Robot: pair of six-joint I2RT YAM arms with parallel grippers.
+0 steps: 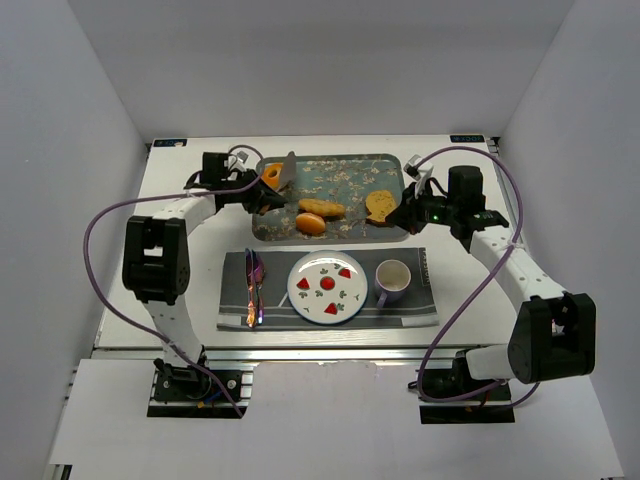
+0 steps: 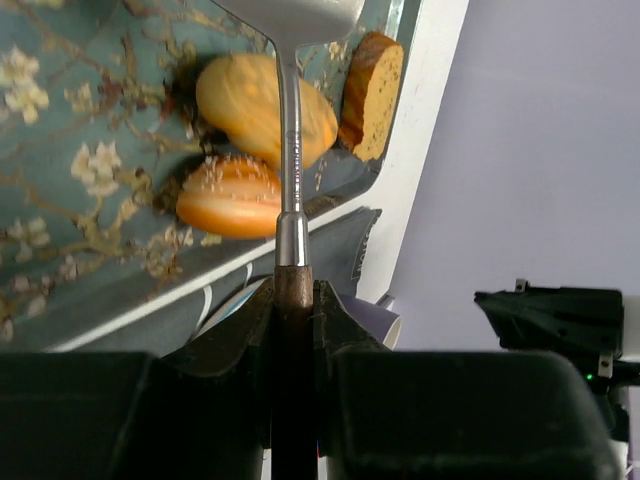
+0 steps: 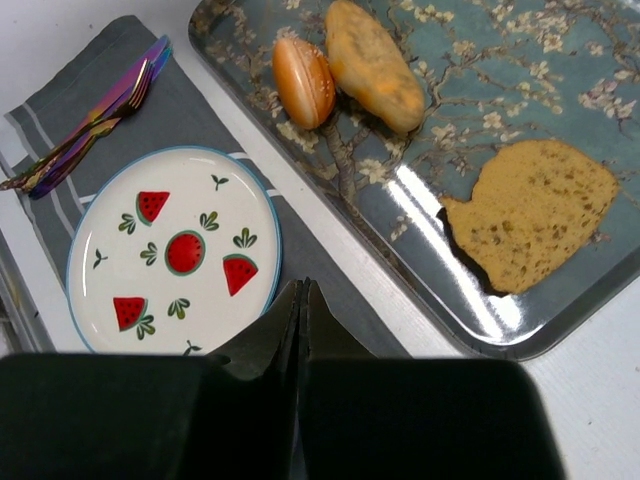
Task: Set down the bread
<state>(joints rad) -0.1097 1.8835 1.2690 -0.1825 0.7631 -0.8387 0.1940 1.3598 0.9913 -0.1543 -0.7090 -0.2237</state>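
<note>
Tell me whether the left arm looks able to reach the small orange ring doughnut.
Probably yes: its jaws grip a metal spatula whose blade lies right beside the doughnut on the floral tray, nothing between.

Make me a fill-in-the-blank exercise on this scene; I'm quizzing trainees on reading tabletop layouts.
1. The left fingers clamp the wooden handle of a metal ____.
2. The plate is decorated with red ____ slices.
3. The toast slice lies on the floral ____.
4. The right fingers are ____ and hold nothing.

Missing words: spatula; watermelon; tray; shut.
</note>
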